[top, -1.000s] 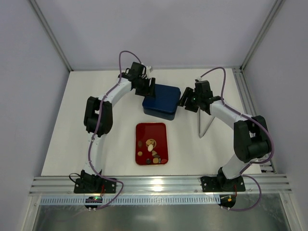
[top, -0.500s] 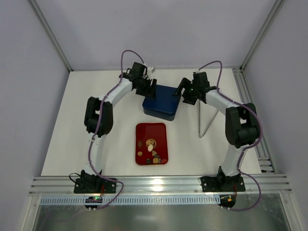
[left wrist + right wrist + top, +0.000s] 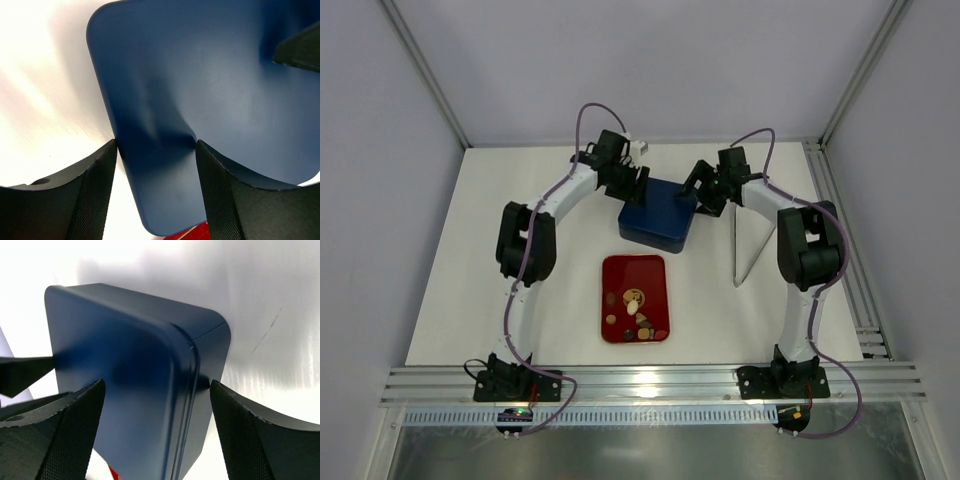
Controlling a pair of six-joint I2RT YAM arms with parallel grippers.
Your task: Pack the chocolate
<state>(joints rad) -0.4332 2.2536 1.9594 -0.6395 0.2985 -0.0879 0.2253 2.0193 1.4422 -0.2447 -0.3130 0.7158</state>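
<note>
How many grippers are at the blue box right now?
2. The left gripper is over the blue box's far-left corner; the right gripper is at its far-right corner. Neither is hidden.

Lab enclosure, aluminium frame (image 3: 620, 385), plain walls (image 3: 650, 70)

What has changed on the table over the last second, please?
The right gripper slid from the right side of the blue box to its far right corner, its arm folding inward. The left gripper at the far left corner, the box, the red tray and the chocolates stayed put.
</note>
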